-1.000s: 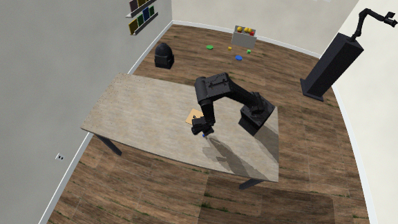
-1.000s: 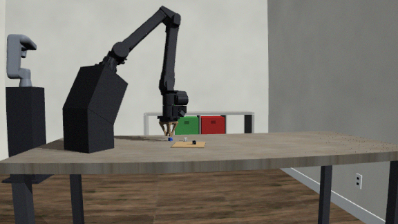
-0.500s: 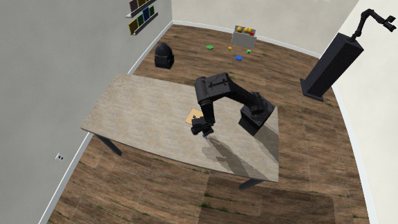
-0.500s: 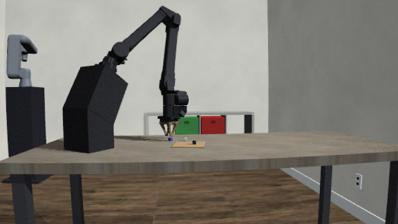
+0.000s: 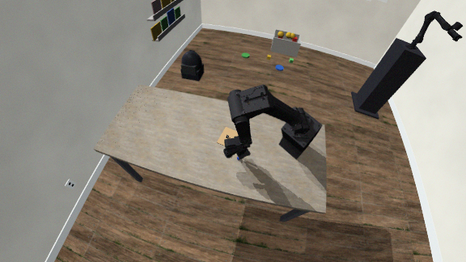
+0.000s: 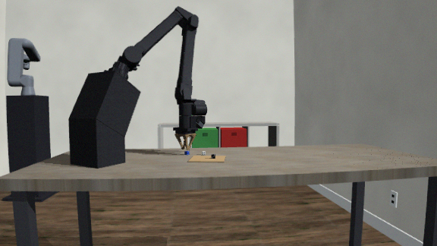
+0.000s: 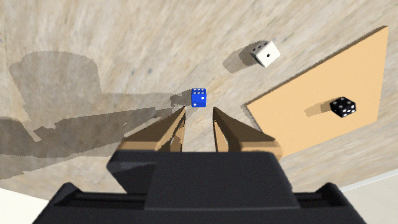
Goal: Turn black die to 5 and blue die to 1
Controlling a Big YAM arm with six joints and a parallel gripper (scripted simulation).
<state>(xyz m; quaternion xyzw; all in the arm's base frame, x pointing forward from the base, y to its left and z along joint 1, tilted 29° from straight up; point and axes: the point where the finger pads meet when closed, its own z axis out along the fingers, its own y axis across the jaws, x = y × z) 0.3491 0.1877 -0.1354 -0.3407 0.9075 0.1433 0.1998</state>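
The blue die (image 7: 198, 97) lies on the bare table, off the mat, and its upper face shows several pips. It also shows in the side view (image 6: 187, 152). My gripper (image 7: 199, 111) hangs a little above it, fingers partly open with nothing between them, and it shows in the side view too (image 6: 186, 146). The black die (image 7: 343, 106) lies flat on the tan mat (image 7: 320, 95), showing several white pips. The white die (image 7: 265, 53) lies on the table just off the mat's edge, with one pip on the face toward me. In the overhead view the arm hides most of the dice; the mat (image 5: 226, 135) shows partly.
The arm's black base block (image 5: 301, 135) stands on the table near its right edge. The table's front edge runs well away from the gripper. A black pedestal (image 5: 386, 78) and small coloured items stand on the floor away from the table.
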